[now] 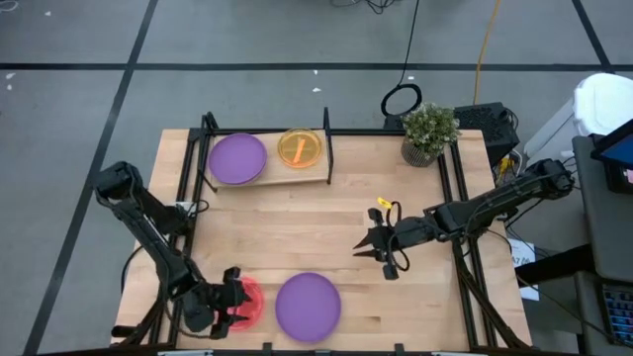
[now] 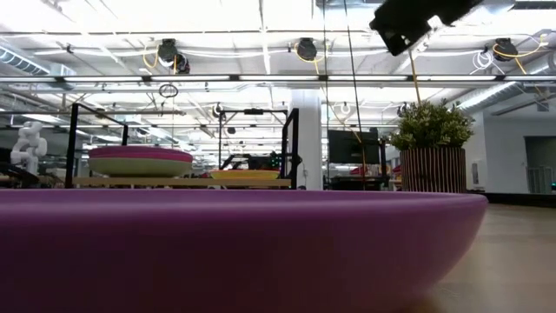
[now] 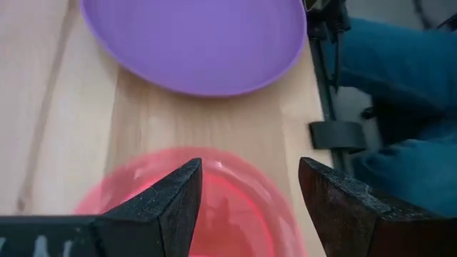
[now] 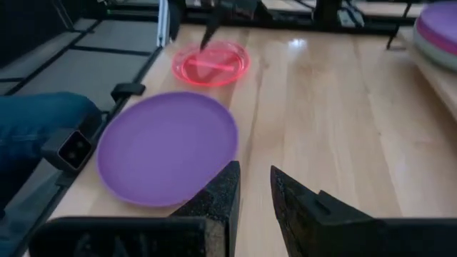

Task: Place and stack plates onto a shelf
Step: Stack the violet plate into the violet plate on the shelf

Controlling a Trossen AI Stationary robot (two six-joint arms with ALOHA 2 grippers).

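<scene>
Pickup step, near tabletop edge: left claw stood wide above small translucent pink-red plastic plate, beside large purple plate. Right claw narrow, empty, mid-tabletop. Far shelf held stacks. Next, judged: lower, close on rim.

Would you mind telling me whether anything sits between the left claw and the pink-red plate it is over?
Nothing visible does. The left claw is open right above the pink-red plate, its fingers straddling the near rim. The large purple plate lies beside it, off to one side, not in the way.
</scene>
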